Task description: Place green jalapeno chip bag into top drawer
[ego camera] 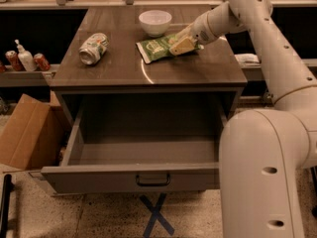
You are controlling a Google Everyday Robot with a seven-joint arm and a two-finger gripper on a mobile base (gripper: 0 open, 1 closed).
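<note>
One end effector (181,45) at chip bag (155,48)

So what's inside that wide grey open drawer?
Only bare grey floor and walls show in the top drawer. Its front panel and the robot's white arm hide the near strip and right corner. The gripper is at the green foil chip bag above.

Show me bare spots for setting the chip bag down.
The top drawer is bare wall to wall. The tabletop is free along its front, in front of can and bag. Crowded at the back: bowl, bag, and the gripper at the bag's right end.
</note>
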